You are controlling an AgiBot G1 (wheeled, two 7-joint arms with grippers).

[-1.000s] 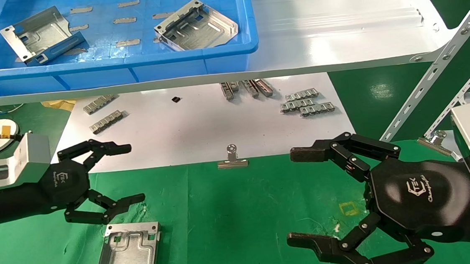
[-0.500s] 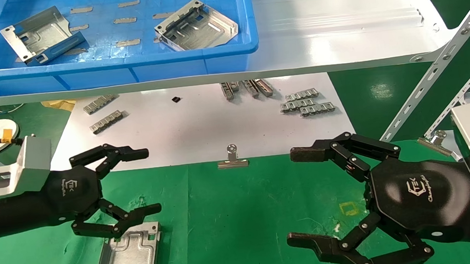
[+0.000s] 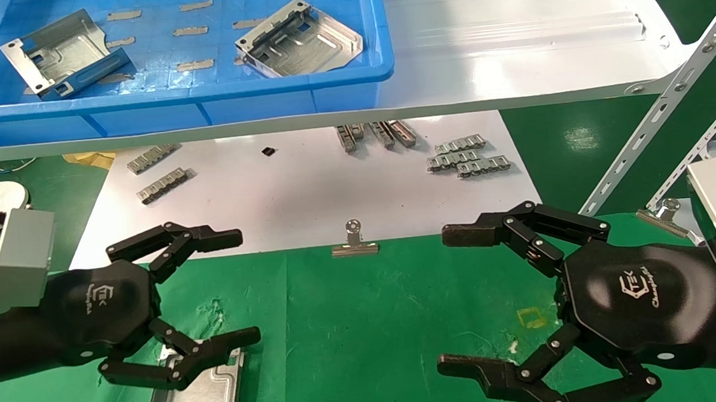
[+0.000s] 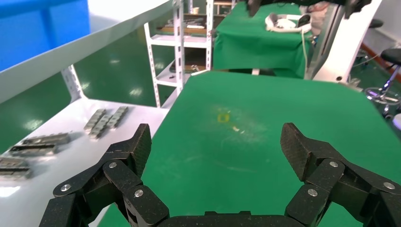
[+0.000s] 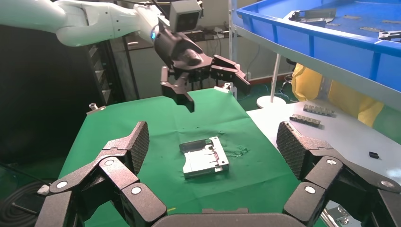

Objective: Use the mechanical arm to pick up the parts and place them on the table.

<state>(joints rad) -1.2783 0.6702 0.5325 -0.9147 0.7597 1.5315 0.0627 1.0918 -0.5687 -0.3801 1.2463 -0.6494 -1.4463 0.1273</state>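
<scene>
Left gripper [image 3: 209, 292] is seen hanging spread wide open above the green worktop [image 3: 368, 328], nothing held in it. One metal plate [image 3: 197, 396] is laid flat on the cloth right under its lower fingers [image 3: 216, 346]; from the right wrist view a clear gap can be seen between gripper and plate. Up on the white shelf [image 3: 511, 35], two more plates [image 3: 297, 39] are left in the blue bin [image 3: 197, 105]. A binder clip [image 3: 353, 243] is parked at the back edge of the green worktop. Right gripper [image 3: 462, 301] is held open too, idle over the cloth on the right.
</scene>
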